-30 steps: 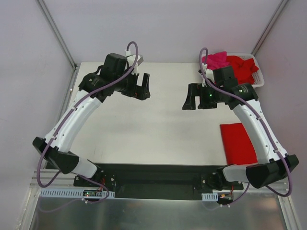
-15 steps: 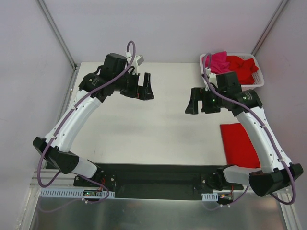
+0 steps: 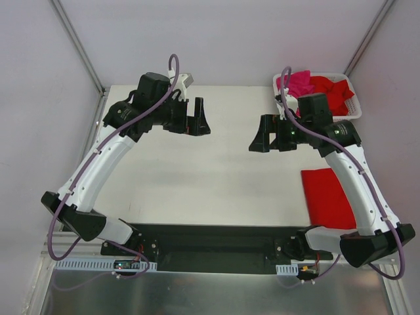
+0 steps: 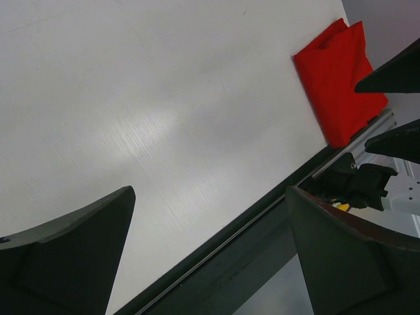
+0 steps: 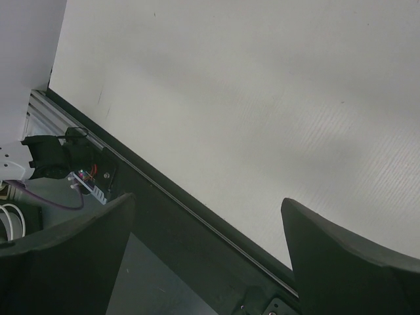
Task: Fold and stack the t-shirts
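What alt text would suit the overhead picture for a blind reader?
A robot's left gripper and right gripper hover open and empty over a table. A folded red shirt lies near the right edge; a basket at far right holds a pink shirt and red cloth.

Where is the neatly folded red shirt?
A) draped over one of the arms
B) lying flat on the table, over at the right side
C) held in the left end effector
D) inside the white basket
B: the folded red t-shirt lies flat on the table near its right edge, and the left end effector is open and holds nothing.
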You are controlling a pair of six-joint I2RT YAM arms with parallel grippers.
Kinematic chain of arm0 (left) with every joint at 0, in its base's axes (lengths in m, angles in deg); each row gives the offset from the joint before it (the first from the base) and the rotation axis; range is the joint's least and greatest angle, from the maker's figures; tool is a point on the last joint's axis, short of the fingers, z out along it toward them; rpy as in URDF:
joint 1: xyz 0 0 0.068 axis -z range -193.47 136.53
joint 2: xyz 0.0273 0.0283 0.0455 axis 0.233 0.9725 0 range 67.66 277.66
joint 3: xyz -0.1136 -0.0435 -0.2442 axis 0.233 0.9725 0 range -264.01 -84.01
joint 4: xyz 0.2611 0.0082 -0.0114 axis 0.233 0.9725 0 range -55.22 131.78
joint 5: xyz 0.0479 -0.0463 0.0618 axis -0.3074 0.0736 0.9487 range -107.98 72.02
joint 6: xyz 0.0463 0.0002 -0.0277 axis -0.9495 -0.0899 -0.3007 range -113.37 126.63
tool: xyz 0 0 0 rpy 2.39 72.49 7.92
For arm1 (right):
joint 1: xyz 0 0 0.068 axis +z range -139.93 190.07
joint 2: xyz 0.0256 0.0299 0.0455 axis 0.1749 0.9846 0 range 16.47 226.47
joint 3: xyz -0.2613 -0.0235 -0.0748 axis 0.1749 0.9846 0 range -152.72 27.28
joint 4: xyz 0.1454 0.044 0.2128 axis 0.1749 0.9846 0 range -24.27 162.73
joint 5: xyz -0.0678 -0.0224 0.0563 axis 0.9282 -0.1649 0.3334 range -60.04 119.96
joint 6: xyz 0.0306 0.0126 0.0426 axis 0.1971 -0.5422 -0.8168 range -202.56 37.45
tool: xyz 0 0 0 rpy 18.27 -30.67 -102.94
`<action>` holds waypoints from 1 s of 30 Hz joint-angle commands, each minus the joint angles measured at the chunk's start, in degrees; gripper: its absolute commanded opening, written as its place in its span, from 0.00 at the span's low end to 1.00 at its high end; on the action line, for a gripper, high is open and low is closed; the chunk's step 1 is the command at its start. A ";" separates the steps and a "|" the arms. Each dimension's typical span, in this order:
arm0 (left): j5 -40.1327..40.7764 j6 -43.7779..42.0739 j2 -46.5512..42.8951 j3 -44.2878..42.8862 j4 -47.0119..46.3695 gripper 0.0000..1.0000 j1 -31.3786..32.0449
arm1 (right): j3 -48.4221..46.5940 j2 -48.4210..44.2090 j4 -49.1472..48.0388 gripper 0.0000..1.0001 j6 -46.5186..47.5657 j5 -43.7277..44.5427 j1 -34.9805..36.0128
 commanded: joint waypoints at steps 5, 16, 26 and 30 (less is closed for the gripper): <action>-2.55 -1.44 -2.17 1.60 -0.47 0.99 -0.04 | -2.90 1.22 -0.80 0.96 -1.39 -1.44 0.12; -1.93 -4.43 -0.59 -0.25 -0.38 0.99 -0.13 | -1.50 -0.53 0.61 0.96 -0.42 2.69 0.12; -4.39 -3.29 1.35 -0.78 -0.38 0.99 -1.80 | -2.47 -0.44 2.72 0.96 -1.21 5.68 0.21; -5.53 -3.21 2.58 -1.48 -0.38 0.99 -1.98 | -1.06 -1.58 2.98 0.96 -0.77 7.08 0.21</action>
